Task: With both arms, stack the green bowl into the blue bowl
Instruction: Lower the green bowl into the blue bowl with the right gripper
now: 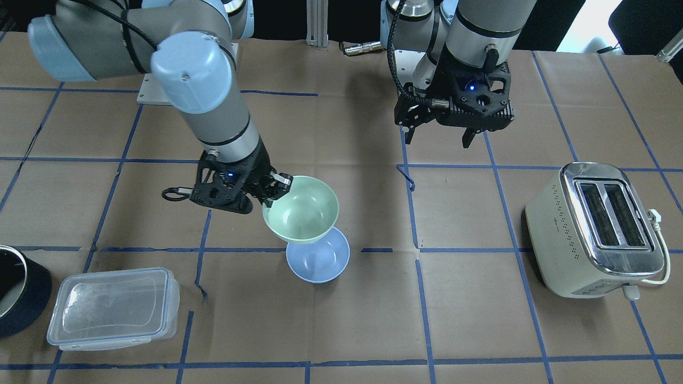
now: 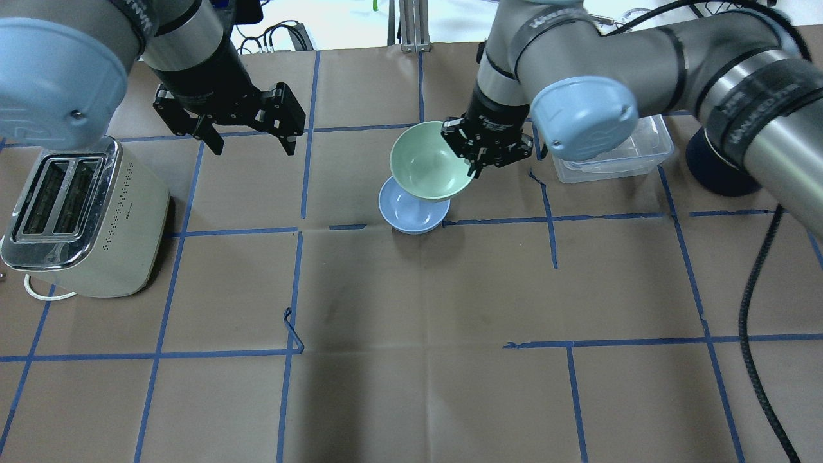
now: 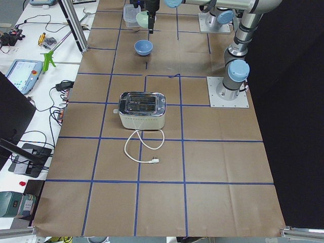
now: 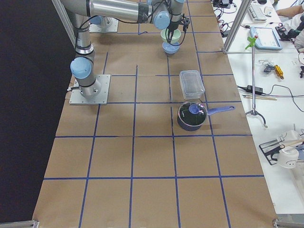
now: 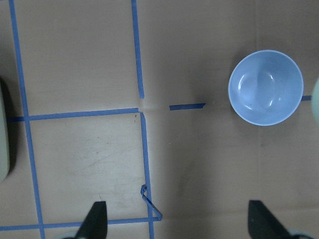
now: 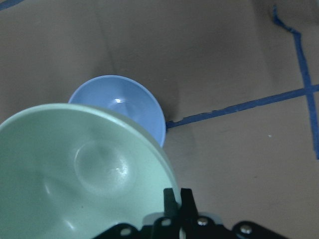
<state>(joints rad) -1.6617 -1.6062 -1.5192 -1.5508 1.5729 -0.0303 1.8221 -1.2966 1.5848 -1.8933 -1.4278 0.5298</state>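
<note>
My right gripper (image 2: 471,149) is shut on the rim of the green bowl (image 2: 427,161) and holds it tilted in the air, just above and beside the blue bowl (image 2: 411,209). The blue bowl stands empty on the table, partly covered by the green one in the overhead view. The front view shows the same: right gripper (image 1: 277,188), green bowl (image 1: 301,209), blue bowl (image 1: 318,261). The right wrist view shows the green bowl (image 6: 84,169) over the blue bowl (image 6: 124,104). My left gripper (image 2: 251,138) is open and empty, hovering well to the left; its view shows the blue bowl (image 5: 265,87).
A cream toaster (image 2: 80,215) stands at the left with its cord (image 3: 144,149) trailing. A clear plastic container (image 2: 614,157) lies under the right arm. A dark pot (image 4: 192,115) with a handle sits beside it. Brown paper with blue tape lines covers the table.
</note>
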